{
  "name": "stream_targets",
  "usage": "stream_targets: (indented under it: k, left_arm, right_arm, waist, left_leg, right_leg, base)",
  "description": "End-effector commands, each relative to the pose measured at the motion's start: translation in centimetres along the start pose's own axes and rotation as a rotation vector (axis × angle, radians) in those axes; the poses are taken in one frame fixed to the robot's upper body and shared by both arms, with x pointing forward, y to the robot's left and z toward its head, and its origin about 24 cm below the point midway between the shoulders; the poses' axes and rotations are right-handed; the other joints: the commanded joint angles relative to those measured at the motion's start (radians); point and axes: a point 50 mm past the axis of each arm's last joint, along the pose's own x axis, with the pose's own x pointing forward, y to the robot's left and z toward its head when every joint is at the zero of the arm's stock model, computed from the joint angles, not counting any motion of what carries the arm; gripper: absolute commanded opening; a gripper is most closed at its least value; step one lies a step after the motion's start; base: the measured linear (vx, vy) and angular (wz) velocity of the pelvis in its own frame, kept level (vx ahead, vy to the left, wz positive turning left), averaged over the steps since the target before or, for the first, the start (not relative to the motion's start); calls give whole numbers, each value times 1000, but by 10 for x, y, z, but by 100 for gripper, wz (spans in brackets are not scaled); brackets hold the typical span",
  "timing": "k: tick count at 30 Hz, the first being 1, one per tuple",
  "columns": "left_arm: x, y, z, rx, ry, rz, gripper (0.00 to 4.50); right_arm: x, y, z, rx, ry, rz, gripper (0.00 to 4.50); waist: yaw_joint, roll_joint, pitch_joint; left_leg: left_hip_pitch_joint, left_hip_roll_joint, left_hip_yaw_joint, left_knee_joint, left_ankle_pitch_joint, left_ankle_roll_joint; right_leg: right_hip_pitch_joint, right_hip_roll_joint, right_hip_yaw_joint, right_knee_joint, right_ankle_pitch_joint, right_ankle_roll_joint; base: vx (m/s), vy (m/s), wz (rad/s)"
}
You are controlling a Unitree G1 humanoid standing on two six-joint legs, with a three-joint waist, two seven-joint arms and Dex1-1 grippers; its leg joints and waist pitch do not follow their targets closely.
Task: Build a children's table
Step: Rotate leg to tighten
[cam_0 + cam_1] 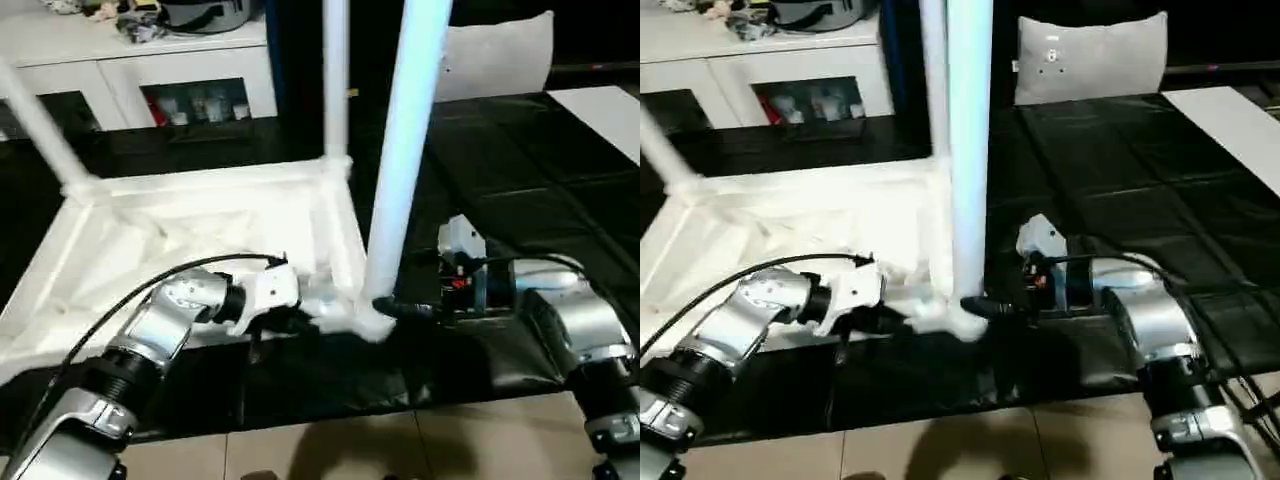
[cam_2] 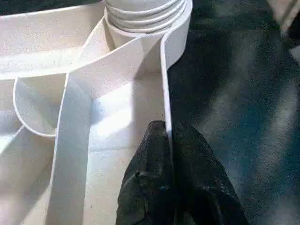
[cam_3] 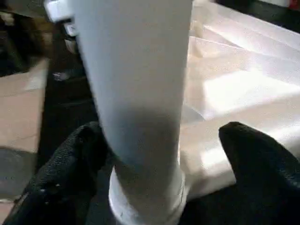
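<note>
Dim room, glare on the white tabletop [image 1: 200, 225], soft blur, close leg [image 3: 136, 93] unfocused

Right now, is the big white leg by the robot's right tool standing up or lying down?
Standing up. The leg rises from the corner socket of the upside-down tabletop, between the open right tool.

Legs: 3 standing, tops cut off by the upper and left edges; near leg [image 1: 400, 160] is between the right gripper's [image 1: 385, 306] fingertips.
</note>
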Motion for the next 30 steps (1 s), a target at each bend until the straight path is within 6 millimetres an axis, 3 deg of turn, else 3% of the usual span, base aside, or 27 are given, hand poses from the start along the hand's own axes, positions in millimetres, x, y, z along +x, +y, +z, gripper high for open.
stream_targets:
  k: [1, 9, 11, 13, 20, 23, 27, 30]
  left_arm:
    - [1, -1, 9, 72, 10, -49, 0]
    - [-1, -2, 7, 76, 8, -73, 0]
    - [-1, -2, 7, 76, 10, -73, 0]
    - [-1, -2, 6, 76, 13, -71, 0]
    - [1, -2, 5, 64, 13, -54, 0]
    - [3, -1, 6, 33, -2, -30, 0]
    - [14, 10, 17, -64, -59, 112, 0]
    - [29, 21, 30, -124, -73, 236, 0]
  right_arm:
    - [1, 1, 1, 12, -10, 48, 389]
    - [3, 6, -3, 56, 0, 145, 336]
    - [3, 6, -4, 54, 9, 149, 297]
    - [3, 6, -6, 55, 20, 147, 295]
    - [9, 8, -8, 66, 7, 133, 223]
    - [14, 10, -8, 95, -16, 93, 205]
    - [32, 15, -6, 143, -30, -17, 196]
    - [54, 6, -11, 243, -14, -245, 195]
  waist:
    - [1, -12, -69]
    - [17, -16, -71]
    - [18, -16, -70]
    - [18, -15, -70]
    - [16, -15, -70]
    - [17, -13, -69]
    - [9, -10, -65]
    - [-7, -11, -60]
  left_leg:
    - [-2, 74, -23, -66, -7, 130]
    - [-3, 72, -21, -65, 10, 123]
    - [-2, 72, -22, -66, 7, 121]
    - [-2, 72, -22, -66, 5, 117]
    - [-3, 71, -22, -66, 3, 110]
    - [-2, 70, -23, -67, -2, 106]
    - [1, 66, -21, -70, -24, 75]
    - [4, 57, -21, -73, -54, 48]
  right_leg:
    - [63, -98, 75, -59, -311, -64]
    - [64, -97, 75, -58, -314, -54]
    - [63, -97, 75, -59, -320, -49]
    - [63, -97, 74, -60, -325, -46]
    - [64, -96, 73, -61, -330, -41]
    - [64, -95, 73, -63, -341, -36]
    - [63, -94, 69, -76, -386, -19]
    - [62, -91, 60, -90, -442, 4]
  base:
    - [0, 0, 0]
    - [0, 0, 0]
    - [0, 0, 0]
    - [0, 0, 0]
    - [0, 0, 0]
    - [0, 0, 0]
    - [0, 0, 0]
    - [0, 0, 0]
